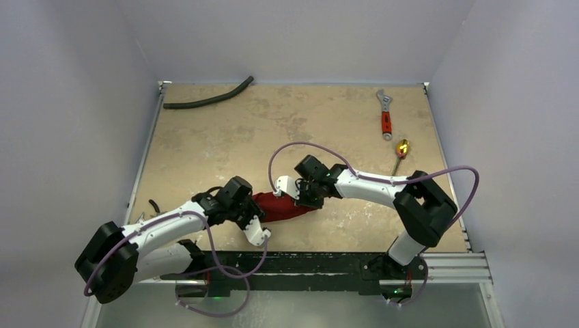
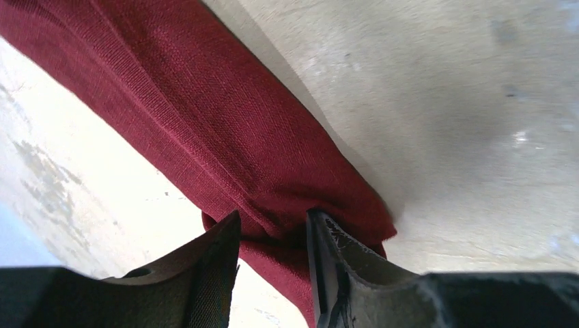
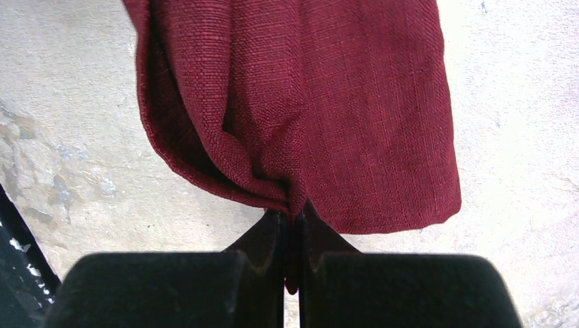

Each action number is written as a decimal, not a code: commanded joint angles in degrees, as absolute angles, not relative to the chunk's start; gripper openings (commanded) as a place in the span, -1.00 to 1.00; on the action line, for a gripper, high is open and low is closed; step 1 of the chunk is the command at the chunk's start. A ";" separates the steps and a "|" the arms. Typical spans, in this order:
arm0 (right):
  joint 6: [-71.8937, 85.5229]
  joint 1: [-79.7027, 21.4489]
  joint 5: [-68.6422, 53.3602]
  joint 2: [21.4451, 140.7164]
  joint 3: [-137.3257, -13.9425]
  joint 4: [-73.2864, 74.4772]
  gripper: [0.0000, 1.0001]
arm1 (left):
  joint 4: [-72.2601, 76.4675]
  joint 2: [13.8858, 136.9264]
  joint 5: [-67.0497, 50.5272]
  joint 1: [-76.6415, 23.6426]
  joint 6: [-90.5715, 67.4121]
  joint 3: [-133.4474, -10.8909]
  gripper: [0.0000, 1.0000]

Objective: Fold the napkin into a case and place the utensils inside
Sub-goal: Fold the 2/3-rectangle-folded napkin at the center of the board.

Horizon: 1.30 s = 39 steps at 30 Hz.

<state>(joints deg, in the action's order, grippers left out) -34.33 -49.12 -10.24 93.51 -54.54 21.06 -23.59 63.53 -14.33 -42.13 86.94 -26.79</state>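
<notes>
maroon cloth, the napkin (image 1: 283, 207), is lying as a narrow folded band on the desk (image 1: 225, 143), close to the near edge and between the two arms. its long axis is running roughly left to right in the top view, one end under each wrist. the right tool (image 3: 292, 219) is pressing together on a gathered fold at the band's right end, and the weave is puckering into the pinch. the left tool (image 2: 273, 229) is standing parted astride the opposite end, a finger on either side of the cloth, with no visible squeeze.

the coming move is turning on this line-up: the band is stretching from one tool straight toward the other, so any pull or fold is likely running along that axis, led by the right arm's grip.

one gold spoon (image 1: 401, 152) is lying well apart, toward the far right of the desk and nearer the right arm. just beyond it a red-handled wrench (image 1: 386, 116) is resting, and a black hose (image 1: 208, 99) is curving along the far left. the desk is showing a mottled beige, stone-like face. pale lilac walls (image 1: 75, 102) are closing it in on three sides.
</notes>
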 commanded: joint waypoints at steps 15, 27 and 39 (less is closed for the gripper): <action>-33.96 -47.77 -15.51 94.32 -57.65 23.97 -1.00 | -43.36 60.48 -22.97 -39.26 75.72 -39.20 0.17; -32.31 -47.78 -18.00 95.23 -60.16 25.71 -1.00 | -27.74 69.11 -30.90 -32.91 52.43 -40.48 0.26; -31.03 -47.80 -19.47 94.02 -59.71 25.26 -1.00 | -11.43 75.40 -31.76 -22.15 32.28 -38.17 -0.28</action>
